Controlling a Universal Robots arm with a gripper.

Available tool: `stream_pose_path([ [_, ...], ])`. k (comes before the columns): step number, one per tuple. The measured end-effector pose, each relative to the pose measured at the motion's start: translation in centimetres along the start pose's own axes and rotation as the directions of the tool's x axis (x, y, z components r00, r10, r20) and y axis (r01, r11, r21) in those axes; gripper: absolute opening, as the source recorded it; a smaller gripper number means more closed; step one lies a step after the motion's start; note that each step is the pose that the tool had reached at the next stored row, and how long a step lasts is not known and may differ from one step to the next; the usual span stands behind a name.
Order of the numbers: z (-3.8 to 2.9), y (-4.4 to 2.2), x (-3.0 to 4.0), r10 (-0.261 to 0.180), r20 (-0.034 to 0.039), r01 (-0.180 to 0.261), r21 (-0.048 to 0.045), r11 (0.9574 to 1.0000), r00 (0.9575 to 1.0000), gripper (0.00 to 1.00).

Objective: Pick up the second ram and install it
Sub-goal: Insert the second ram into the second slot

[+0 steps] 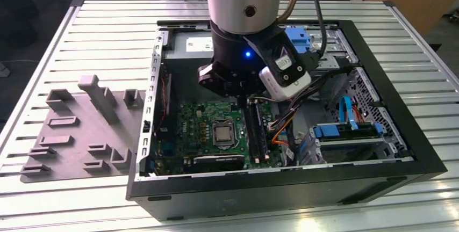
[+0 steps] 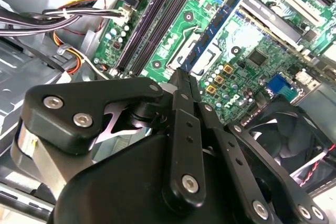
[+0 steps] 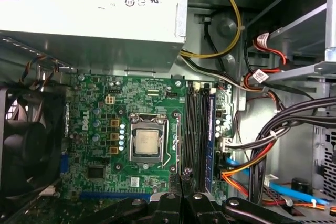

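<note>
Over the memory slots (image 3: 195,129), the closed tool (image 3: 181,173) hangs beside orange cables (image 3: 234,176).

Bright overhead light glares on the table (image 1: 107,17); the computer case (image 1: 272,191) is dimmer.

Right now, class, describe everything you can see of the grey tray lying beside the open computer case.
The grey tray looks like matte moulded plastic: a flat base with raised blocks and one taller slanted post. It lies flat on the slatted metal table, to the exterior view's left of the computer case. Whether its edge touches the case cannot be told.
</note>
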State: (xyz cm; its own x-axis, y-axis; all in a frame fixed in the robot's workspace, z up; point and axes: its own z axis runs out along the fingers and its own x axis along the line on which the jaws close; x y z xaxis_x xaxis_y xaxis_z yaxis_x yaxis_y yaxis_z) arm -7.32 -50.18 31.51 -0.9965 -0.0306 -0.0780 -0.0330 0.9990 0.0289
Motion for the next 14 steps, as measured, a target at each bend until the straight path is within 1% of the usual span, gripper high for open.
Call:
stream_pose_path([
  [2,0.09,0.17,-0.04,0.000,-0.0024,0.000,0.0000,1.0000,1.0000,0.12],
  [4,0.22,0.31,-0.14,0.000,-0.0065,0.000,-0.0001,1.0000,1.0000,0.12],
  [7,0.47,0.54,-0.31,0.001,-0.0163,-0.001,-0.0004,1.0000,0.9999,0.12],
  [11,0.80,0.73,-0.61,0.001,-0.0323,-0.001,-0.0009,1.0000,0.9995,0.12],
  [12,0.87,0.77,-0.69,0.001,-0.0351,-0.001,-0.0009,1.0000,0.9994,0.12],
  [14,0.99,0.85,-0.86,0.001,-0.0386,-0.001,-0.0011,1.0000,0.9993,0.12],
])
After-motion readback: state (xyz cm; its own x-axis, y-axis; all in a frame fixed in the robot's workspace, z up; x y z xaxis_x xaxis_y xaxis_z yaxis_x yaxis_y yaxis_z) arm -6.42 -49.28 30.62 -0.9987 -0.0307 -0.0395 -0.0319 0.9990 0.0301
